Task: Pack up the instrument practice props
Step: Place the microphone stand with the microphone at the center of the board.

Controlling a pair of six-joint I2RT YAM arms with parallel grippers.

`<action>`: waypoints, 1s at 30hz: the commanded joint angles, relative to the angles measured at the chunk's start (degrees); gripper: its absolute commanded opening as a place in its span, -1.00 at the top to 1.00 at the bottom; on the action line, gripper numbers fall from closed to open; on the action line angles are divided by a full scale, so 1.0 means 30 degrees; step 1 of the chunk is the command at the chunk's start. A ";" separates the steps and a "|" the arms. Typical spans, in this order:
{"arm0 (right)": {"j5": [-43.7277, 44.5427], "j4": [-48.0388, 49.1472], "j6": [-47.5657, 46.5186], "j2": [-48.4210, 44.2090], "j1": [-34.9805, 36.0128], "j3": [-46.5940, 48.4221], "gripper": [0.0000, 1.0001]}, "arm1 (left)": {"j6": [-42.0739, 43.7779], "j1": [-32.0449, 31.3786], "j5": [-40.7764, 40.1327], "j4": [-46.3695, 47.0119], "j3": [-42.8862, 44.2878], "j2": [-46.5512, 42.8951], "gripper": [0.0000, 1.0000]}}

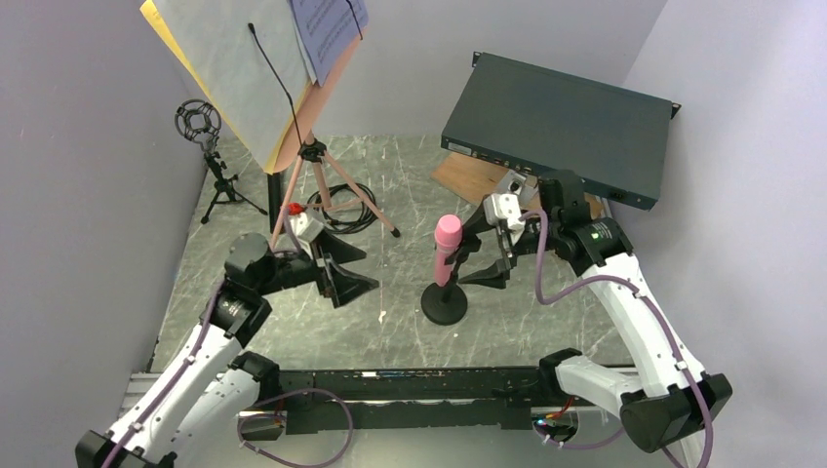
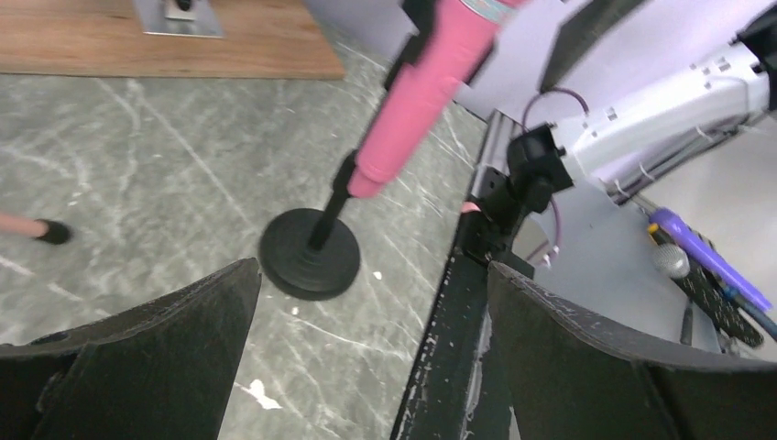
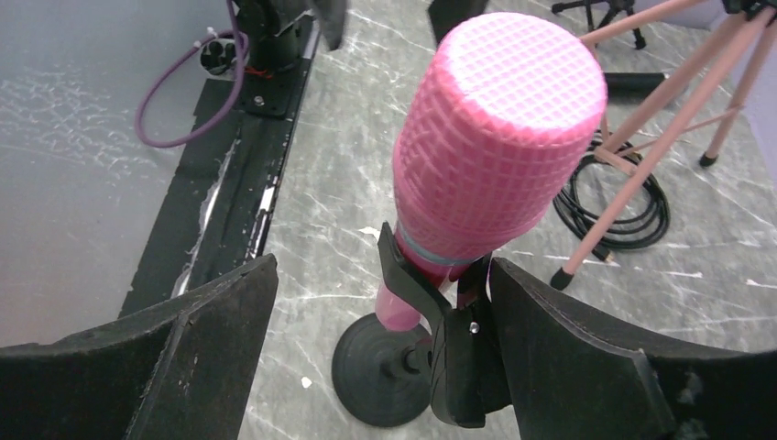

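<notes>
**Pink mic upright in its clip, right jaws spread around it**

The pink microphone (image 1: 448, 237) stands upright in the middle of the table (image 1: 390, 327). It sits in its black clip holder (image 3: 444, 357) on a round black base (image 1: 444, 304).

The right gripper (image 1: 480, 261) is right at the mic, reaching in from the rack-box side. From its wrist camera, the two black fingers (image 3: 183, 357) stand wide apart with the mesh head between them. There is clear table showing on one side. The other finger sits very close to the clip, and whether it touches I cannot tell. Nothing is clamped.

The left gripper (image 1: 349, 271) hovers well above the table, some way left of the mic. Its jaws are fully spread and empty, and its wrist view looks past them at the base and the mic.

Back left stands the pink music desk (image 1: 314, 112), tilted on its pink tripod legs (image 1: 341, 190). It carries a white page (image 1: 224, 68), a yellow page (image 1: 156, 24) behind that, and a printed sheet (image 1: 327, 24) at the top. A coil of black cable (image 1: 341, 210) lies on the table among the legs.

Further left, near the wall, is a small black tripod mic holder (image 1: 200, 122) with a round cage on top. Back right, the dark teal rack box (image 1: 556, 122) sits tilted over the brown wooden board (image 1: 468, 175).
</notes>
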 commanded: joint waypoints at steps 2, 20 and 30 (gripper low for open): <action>-0.1164 0.0840 0.0159 -0.0423 -0.1511 -0.1385 -0.79 | 0.1633 -0.4211 -0.3192 0.0507 0.0897 0.0739 -0.98; -0.3459 0.0134 0.0491 -0.1241 -0.3733 -0.0263 -0.89 | 0.6075 -0.9958 -0.8065 0.1468 0.2755 0.4963 -0.98; -0.2697 0.3827 0.2851 -0.0745 -0.3554 -0.1864 -0.95 | 0.7060 -0.9964 -0.8916 0.1257 0.2419 0.3671 -0.98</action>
